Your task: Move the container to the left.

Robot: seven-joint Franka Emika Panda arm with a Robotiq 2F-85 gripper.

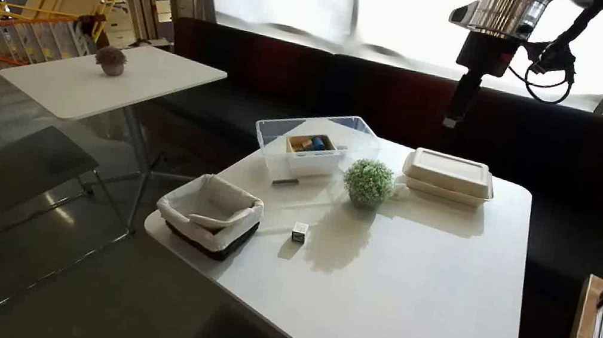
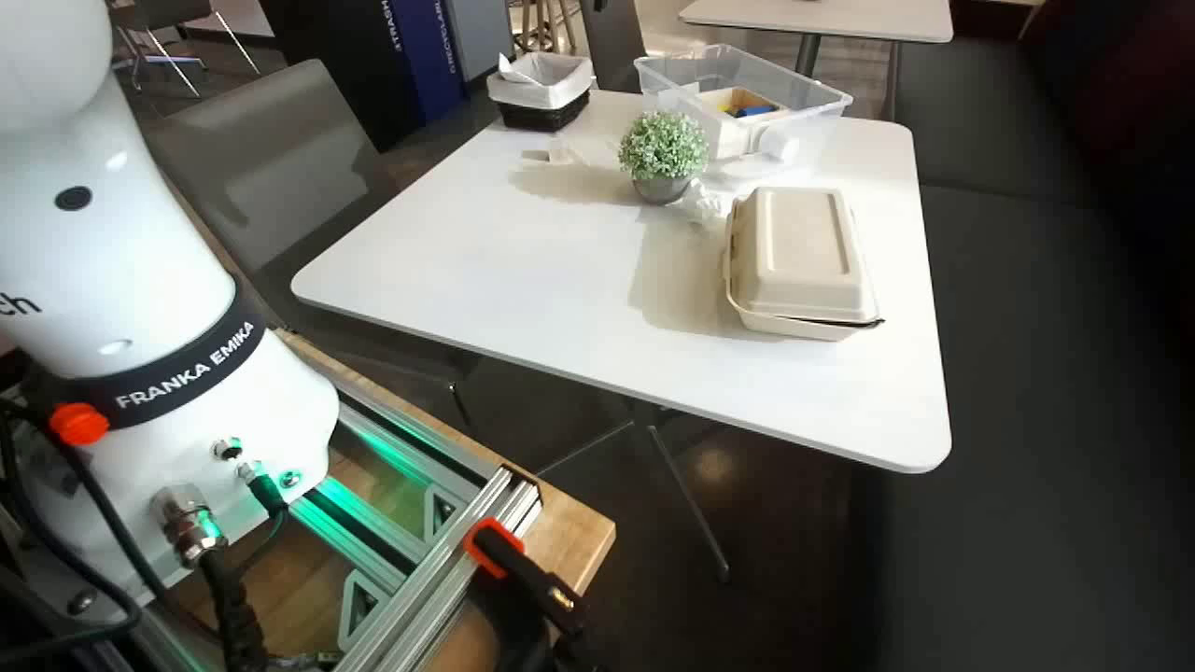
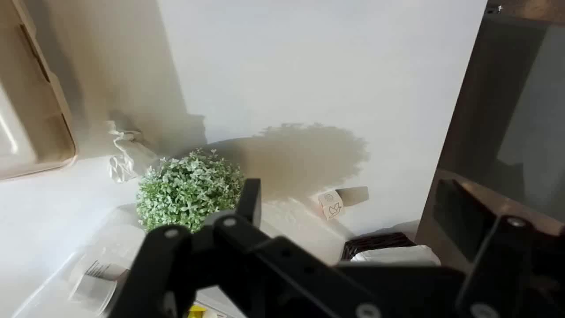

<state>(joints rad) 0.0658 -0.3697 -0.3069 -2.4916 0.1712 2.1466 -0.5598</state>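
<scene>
In an exterior view, here's the leafy plant (image 1: 369, 181) on a white counter (image 1: 407, 306), dark bench (image 1: 268, 76) beyond, and the container (image 1: 305, 166) just beside the plant, one corner screened by it! In an exterior view, a crumpled scrap (image 2: 702, 201) between plant and lidded box (image 2: 803, 252). Wrist view: pincer (image 3: 351, 205) spread wide, hiding much of the container.

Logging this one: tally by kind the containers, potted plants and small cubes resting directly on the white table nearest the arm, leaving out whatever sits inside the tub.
Containers: 3 (clear plastic tub, beige lidded box, lined basket)
Potted plant: 1
Small cube: 1
Total: 5
</scene>
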